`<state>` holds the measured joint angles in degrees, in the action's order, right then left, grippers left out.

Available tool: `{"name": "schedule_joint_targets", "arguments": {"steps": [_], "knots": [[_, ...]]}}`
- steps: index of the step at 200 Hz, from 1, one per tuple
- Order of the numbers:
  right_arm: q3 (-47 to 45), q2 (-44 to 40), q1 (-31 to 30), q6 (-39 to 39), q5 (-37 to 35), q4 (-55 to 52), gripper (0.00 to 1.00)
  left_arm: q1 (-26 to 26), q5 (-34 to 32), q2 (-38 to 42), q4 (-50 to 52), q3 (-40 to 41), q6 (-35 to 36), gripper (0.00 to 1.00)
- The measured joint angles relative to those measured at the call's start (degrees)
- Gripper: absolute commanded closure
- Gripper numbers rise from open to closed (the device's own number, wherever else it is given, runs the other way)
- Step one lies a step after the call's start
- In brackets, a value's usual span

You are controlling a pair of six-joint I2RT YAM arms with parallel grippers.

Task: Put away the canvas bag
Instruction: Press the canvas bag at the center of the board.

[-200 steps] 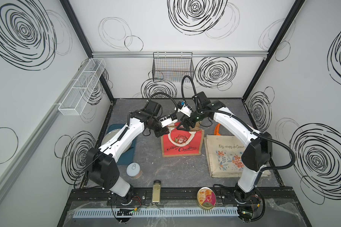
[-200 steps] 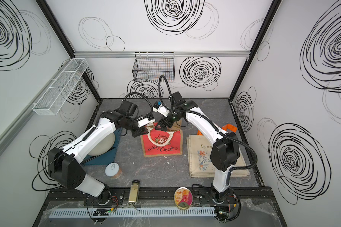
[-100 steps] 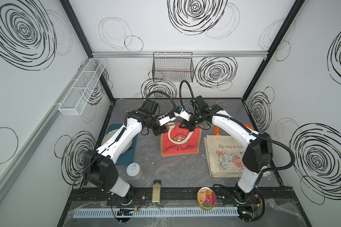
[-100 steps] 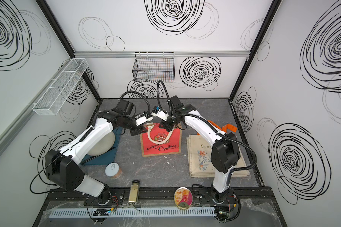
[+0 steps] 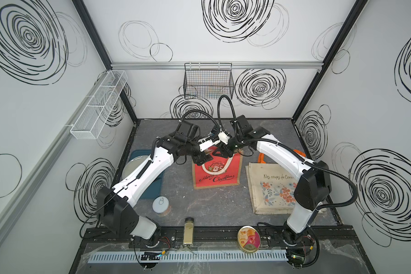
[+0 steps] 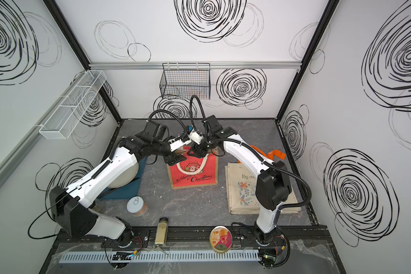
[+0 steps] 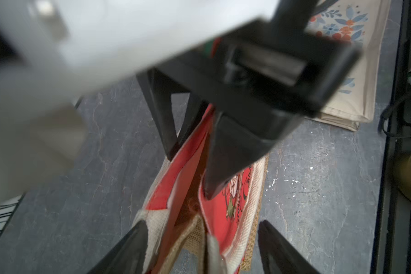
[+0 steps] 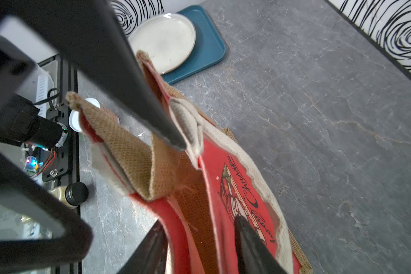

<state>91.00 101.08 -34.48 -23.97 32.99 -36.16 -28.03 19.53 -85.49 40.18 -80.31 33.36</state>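
Red jute sits between the jaws of both tools, and neither is clamped on it. Your left gripper point(image 7: 202, 227) stands wide open astride the raised rim of the bag's mouth. Pale handle webbing and a burlap fold lie in the gap, nothing pinched. Your right gripper point(image 8: 201, 221) has its jaws parted too, though less widely. One finger lies over the printed front panel and the other appears to sit outside the opposite wall, with slack cloth between them, so you hold nothing there either.

Both top views show the two tools tip to tip over the same end of the red Christmas bag point(image 5: 217, 180). It stands upright on the table point(image 5: 176, 206) with its mouth up at the tools and its bottom on the table top. Its height therefore runs upward from the table. The arms are equally near — left and right close together near the middle of the mouth.

Judgement: the coming move turns on that rim. The black wire basket point(image 5: 208, 81) hangs on the back wall, above and behind the mouth, and looks the likely place to stow the bag. If you lift by the rim, the body will trail below it.

The floral tote point(image 5: 271, 189) lies apart on the right arm's side, untouched.
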Motion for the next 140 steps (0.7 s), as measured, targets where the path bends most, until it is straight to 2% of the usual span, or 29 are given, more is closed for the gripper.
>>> {"name": "schedule_joint_targets", "arguments": {"steps": [24,44,59,100,127,140], "knots": [[-3.02,-2.08,0.7,1.55,1.49,3.23,0.49,-1.14,-1.86,-1.46,0.04,-0.04,0.35,0.27],[-5.4,-3.8,1.27,3.08,2.56,6.45,0.46,-2.16,-2.25,-3.56,0.59,-1.03,0.92,0.41],[-7.15,-5.2,1.77,3.78,2.73,8.0,0.39,-2.29,-2.4,-5.05,0.81,-2.27,1.2,0.53],[-12.11,-11.17,3.26,7.65,1.6,14.14,0.22,-2.29,-2.71,-6.82,3.54,-4.0,2.12,0.52],[-17.64,-18.27,3.91,11.02,-0.57,20.02,0.05,-2.21,-2.69,-6.78,3.72,-3.98,2.67,0.53],[-19.87,-21.49,4.26,12.52,-1.92,22.4,0.04,-2.19,-2.71,-6.78,4.09,-3.98,2.86,0.53]]}}
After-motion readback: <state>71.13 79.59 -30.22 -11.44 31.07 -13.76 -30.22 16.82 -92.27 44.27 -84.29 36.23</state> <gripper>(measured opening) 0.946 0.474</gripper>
